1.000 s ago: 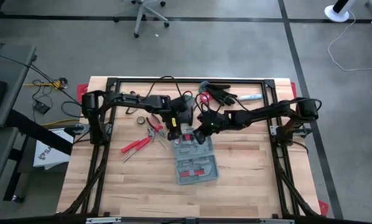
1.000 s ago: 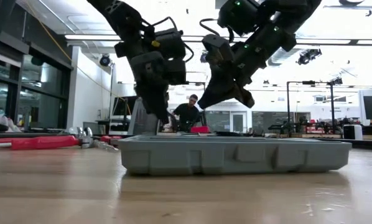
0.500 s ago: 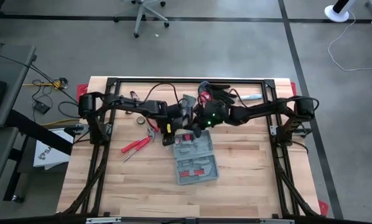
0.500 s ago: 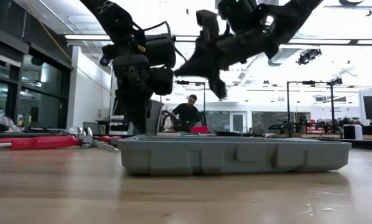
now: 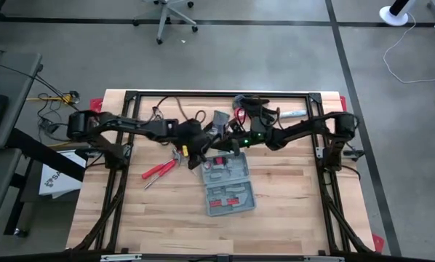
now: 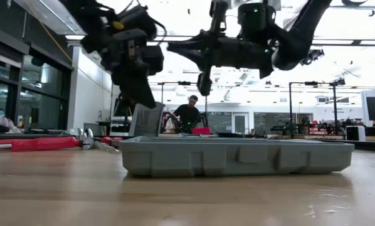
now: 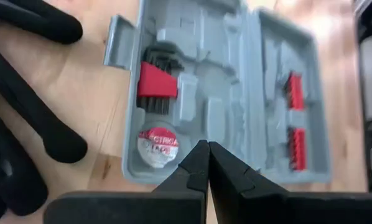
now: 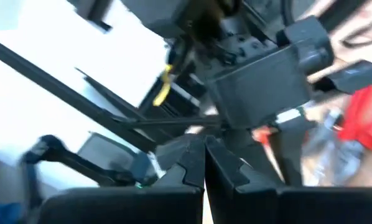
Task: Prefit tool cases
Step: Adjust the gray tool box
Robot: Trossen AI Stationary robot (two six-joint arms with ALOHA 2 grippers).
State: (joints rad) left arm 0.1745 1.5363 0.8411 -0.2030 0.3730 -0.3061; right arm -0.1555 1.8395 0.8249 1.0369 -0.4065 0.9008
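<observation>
The grey tool case [image 5: 229,183] lies open and flat on the wooden table; in the left wrist view [image 7: 223,93] its moulded trays hold red hex keys, a round tape and red bits. My left gripper [image 5: 201,154] hangs shut, slanting down, just off the case's far-left corner [image 7: 206,149]. My right gripper [image 5: 229,142] is shut and points level toward the left arm, above the case's far edge [image 6: 203,81]. In the low view both sets of fingers stand clear above the case [image 6: 234,156].
Black gloves [image 5: 257,109] lie at the far middle of the table, close to the case's far end [image 7: 24,124]. Red-handled pliers [image 5: 159,169] and small tools lie left of the case. A grey upright piece [image 5: 219,120] stands behind the grippers. Bare wood lies near and right.
My left gripper has drawn back toward the table's left edge and risen a little, rolling as it went. My right gripper has tipped up from pointing down to pointing level and moved slightly toward the far edge. Both stayed shut. The case has not moved.
</observation>
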